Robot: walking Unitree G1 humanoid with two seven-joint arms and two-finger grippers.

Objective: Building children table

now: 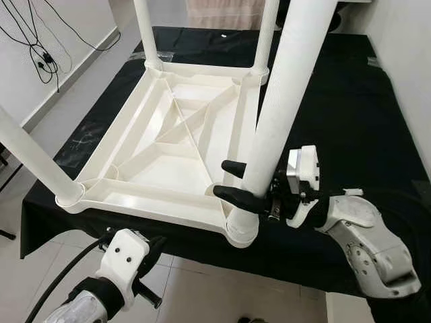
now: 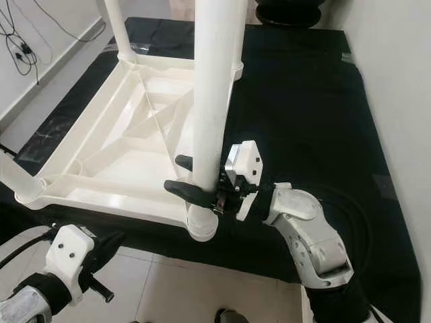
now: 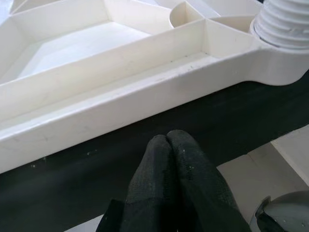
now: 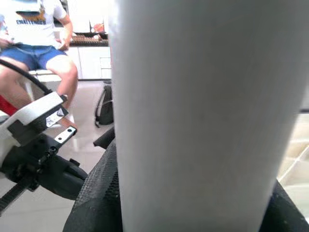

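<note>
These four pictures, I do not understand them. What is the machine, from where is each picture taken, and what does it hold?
It is a humanoid robot with two arms. The two wide pictures come from cameras in its head, looking down. A white plastic children's table lies upside down on a black cloth, its legs pointing up. The right gripper has its black fingers closed around the nearest leg, just above its socket. The right wrist picture looks along those fingers, so the leg appears huge; a seated person is behind. The left gripper, fingers shut and holding nothing, sits low near the table's edge.

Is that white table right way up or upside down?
Upside down: the tabletop shows its ribbed underside and the legs point upward.
</note>
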